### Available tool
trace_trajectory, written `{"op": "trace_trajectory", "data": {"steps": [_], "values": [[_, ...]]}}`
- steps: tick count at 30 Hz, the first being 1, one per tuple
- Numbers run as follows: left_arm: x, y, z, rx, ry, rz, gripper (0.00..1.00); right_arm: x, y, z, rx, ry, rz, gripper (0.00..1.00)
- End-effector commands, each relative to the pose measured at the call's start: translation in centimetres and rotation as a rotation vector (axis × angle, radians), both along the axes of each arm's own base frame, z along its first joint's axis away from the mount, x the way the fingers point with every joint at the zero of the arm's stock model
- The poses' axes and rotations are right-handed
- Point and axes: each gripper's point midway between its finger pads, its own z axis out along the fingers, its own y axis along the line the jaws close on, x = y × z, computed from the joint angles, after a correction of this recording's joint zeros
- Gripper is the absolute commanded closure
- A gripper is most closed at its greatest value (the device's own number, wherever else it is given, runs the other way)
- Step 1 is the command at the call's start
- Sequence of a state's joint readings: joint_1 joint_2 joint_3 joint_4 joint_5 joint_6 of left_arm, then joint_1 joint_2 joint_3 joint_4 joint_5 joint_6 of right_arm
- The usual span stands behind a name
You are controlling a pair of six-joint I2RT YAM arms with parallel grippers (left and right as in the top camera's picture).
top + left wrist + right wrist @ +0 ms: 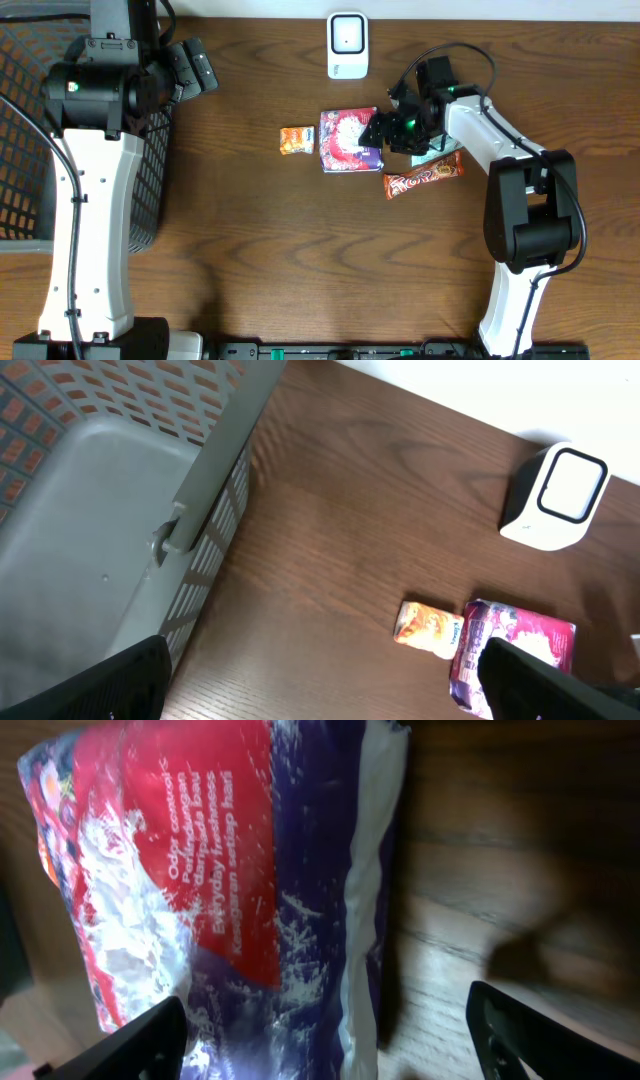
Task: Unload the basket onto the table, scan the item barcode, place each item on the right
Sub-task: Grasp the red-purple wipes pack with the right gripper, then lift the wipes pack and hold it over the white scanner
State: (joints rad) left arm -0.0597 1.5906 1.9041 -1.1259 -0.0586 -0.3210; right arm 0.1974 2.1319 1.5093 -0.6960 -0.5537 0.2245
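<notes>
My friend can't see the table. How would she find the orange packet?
Find the white scanner at the far edge. Nearer lies a purple-and-red pack; on its basket side sits the orange packet. It is the smallest, squarish, unlike the long candy bar.

1. I am looking down at a packet (250,890) showing purple edges, a red panel and white lettering.
2. The sachet (296,141) is showing orange.
3. The counter (250,250) is showing dark brown wood grain.
4. The scanner (347,45) is showing white.
</notes>
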Motion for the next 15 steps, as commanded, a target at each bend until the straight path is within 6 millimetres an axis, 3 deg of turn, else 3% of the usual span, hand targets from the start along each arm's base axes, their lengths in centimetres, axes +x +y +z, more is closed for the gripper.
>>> {"op": "trace_trajectory", "data": {"steps": [1,3,5,9,15], "values": [[0.0,0.3,-0.1,0.002,0.004,0.012,0.02,-1.0,1.2,-0.5,0.045,0.002,0.045,0.23],[0.0,0.3,-0.1,0.002,0.004,0.012,0.02,-1.0,1.4,-0.7,0.044,-0.003,0.043,0.45],[0.0,0.3,-0.1,0.002,0.004,0.012,0.02,-0.7,1.4,-0.6,0.045,-0.010,0.042,0.95],[0.1,0.3,-0.1,0.002,0.004,0.012,0.02,0.9,0.4,1.7,-0.006,-0.029,0.015,0.99],[0.0,0.3,-0.1,0.002,0.004,0.012,0.02,4.4,-3.0,8.1,-0.338,-0.158,-0.042,0.99]]}}
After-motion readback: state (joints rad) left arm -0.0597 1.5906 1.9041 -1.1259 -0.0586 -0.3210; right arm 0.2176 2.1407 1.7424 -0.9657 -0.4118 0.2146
